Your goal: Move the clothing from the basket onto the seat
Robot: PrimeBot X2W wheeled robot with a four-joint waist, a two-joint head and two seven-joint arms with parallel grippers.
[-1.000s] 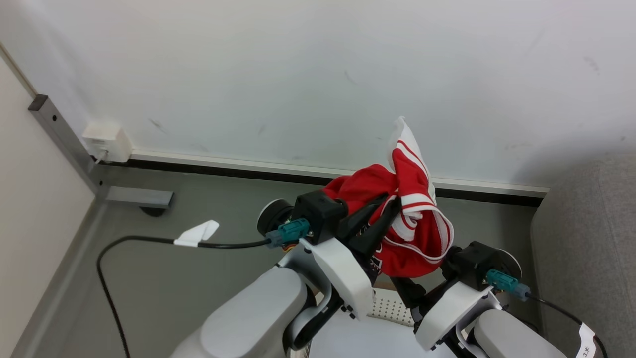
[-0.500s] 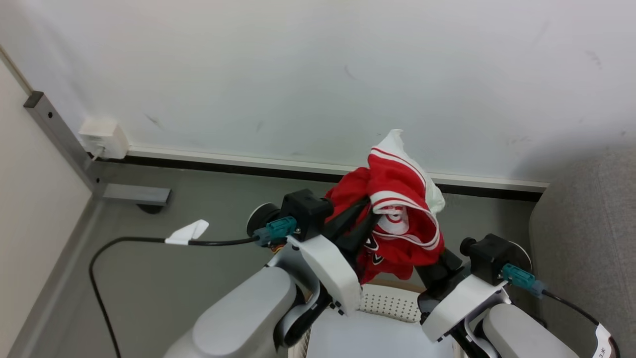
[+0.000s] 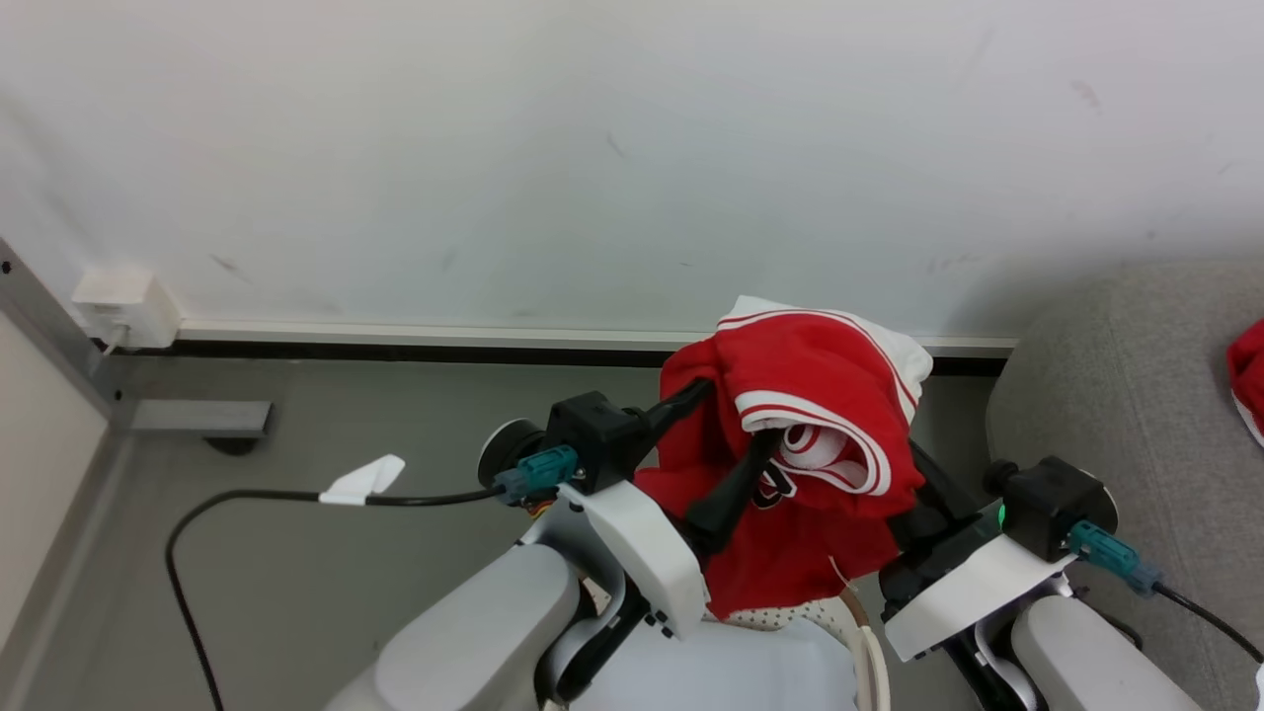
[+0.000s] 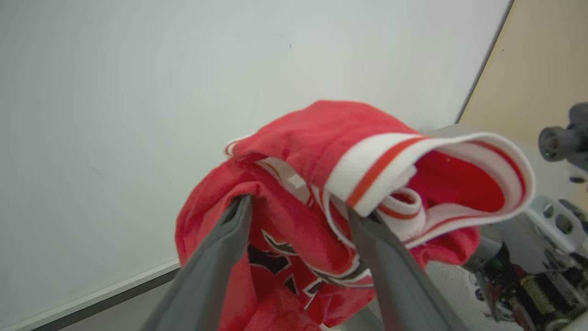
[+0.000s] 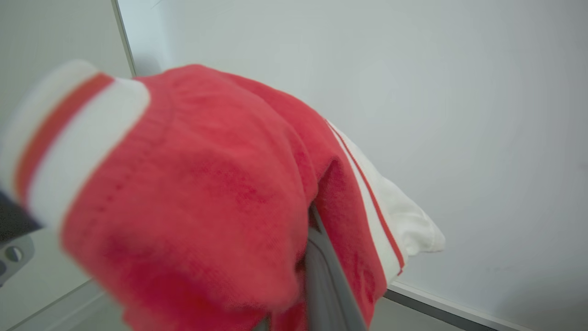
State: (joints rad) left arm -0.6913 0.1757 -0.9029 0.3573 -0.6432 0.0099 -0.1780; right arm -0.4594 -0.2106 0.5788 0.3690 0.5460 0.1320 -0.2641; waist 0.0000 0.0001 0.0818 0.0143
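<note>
Head view | my left gripper (image 3: 716, 449) is apart now, bright red fabric jersey (image 3: 810, 395) only draped on it | right gripper (image 3: 918, 482) now clamps it | grey woven sofa (image 3: 1106, 395) next

clothing (image 3: 790, 415) above basket (image 3: 871, 662) | seat (image 3: 1116, 395) right of both | second garment (image 3: 1249, 380) on seat, far right

The white left forearm (image 3: 642, 543) and white right forearm (image 3: 963, 592) rise side by side. The dark-fingered left gripper (image 4: 298, 207) gapes wide; the dark-fingered right gripper (image 3: 928, 494) is mostly covered.
</note>
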